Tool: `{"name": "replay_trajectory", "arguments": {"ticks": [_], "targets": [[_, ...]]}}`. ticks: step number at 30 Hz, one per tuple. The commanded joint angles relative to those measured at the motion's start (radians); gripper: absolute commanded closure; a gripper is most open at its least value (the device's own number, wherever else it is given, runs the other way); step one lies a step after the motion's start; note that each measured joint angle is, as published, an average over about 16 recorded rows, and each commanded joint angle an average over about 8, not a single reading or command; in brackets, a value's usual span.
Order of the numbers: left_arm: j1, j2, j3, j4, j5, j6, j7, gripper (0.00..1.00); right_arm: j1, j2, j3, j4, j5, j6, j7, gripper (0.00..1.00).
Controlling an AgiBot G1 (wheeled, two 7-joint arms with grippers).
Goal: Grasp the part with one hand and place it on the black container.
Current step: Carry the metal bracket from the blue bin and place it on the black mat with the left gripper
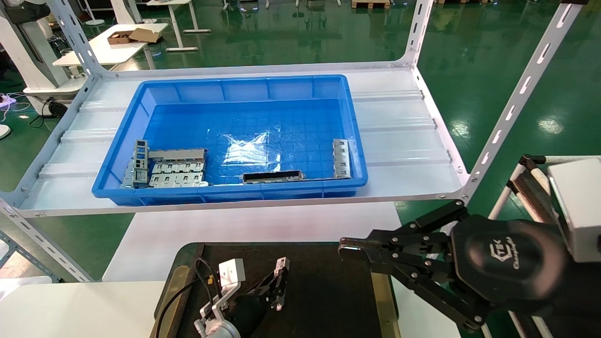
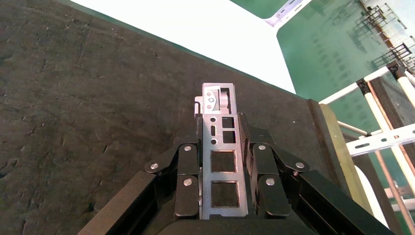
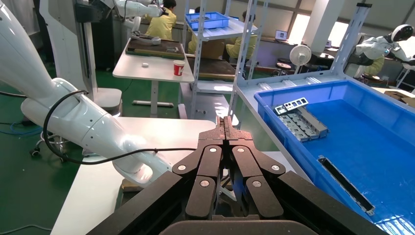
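The blue bin (image 1: pixel 235 141) sits on the metal shelf (image 1: pixel 404 141) beyond the far edge of the white counter (image 1: pixel 263 230). In the bin's near left corner lies a cluster of dull grey slotted plates (image 1: pixel 173 169), with one darker slotted piece (image 1: pixel 139 159) lying across their left end. Along the bin's near wall, right of centre, lies a long dark-faced strip (image 1: pixel 272 176), and against the right wall rests another grey slotted piece (image 1: pixel 341 158).

On the counter, at its near edge, lies the black container (image 1: pixel 328 281), with brass-coloured rims on its left and right sides. The left tool (image 1: pixel 281 281) hangs over the container's dark floor, its fingers (image 2: pixel 188 181) clamped on the part (image 2: pixel 222 161), a shiny silver bar with square cutouts; its free end points at the container's far rim.

The right tool (image 1: pixel 350 251) hovers above the container's far right corner, its fingertips (image 3: pixel 226 128) pressed together, carrying nothing.
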Motion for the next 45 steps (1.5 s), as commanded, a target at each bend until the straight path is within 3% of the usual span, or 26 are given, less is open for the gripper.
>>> {"name": "replay_trajectory", "arguments": {"ticks": [1,10,12,13,18,20,21,34,45], "targets": [[0.002,0.008,-0.017,0.012,0.008,0.008,0.011,1.00,0.000,0.000,0.000,0.000,0.000,0.000,0.000,1.00],[0.009,0.023,-0.059,0.050,0.017,0.034,0.049,1.00,0.000,0.000,0.000,0.000,0.000,0.000,0.000,1.00],[0.009,0.024,-0.063,0.056,0.015,0.037,0.054,0.91,0.000,0.000,0.000,0.000,0.000,0.000,0.000,0.97],[0.009,0.025,-0.065,0.059,0.014,0.038,0.057,0.79,0.000,0.000,0.000,0.000,0.000,0.000,0.000,0.91],[0.009,0.026,-0.068,0.068,0.005,0.047,0.067,0.17,0.000,0.000,0.000,0.000,0.000,0.000,0.000,0.29],[0.008,0.027,-0.068,0.071,0.002,0.051,0.070,0.01,0.000,0.000,-0.001,0.000,0.000,0.000,0.000,0.07],[0.008,0.027,-0.068,0.072,0.000,0.053,0.072,0.00,0.000,0.000,-0.001,0.000,0.000,0.000,0.000,0.00],[-0.010,0.011,-0.066,0.065,-0.016,0.110,0.119,0.00,0.000,0.000,-0.001,0.000,0.001,0.000,0.000,0.00],[0.002,-0.132,-0.108,-0.025,-0.003,0.383,0.239,0.00,0.000,0.000,-0.001,0.000,0.001,0.000,-0.001,0.00]]}}
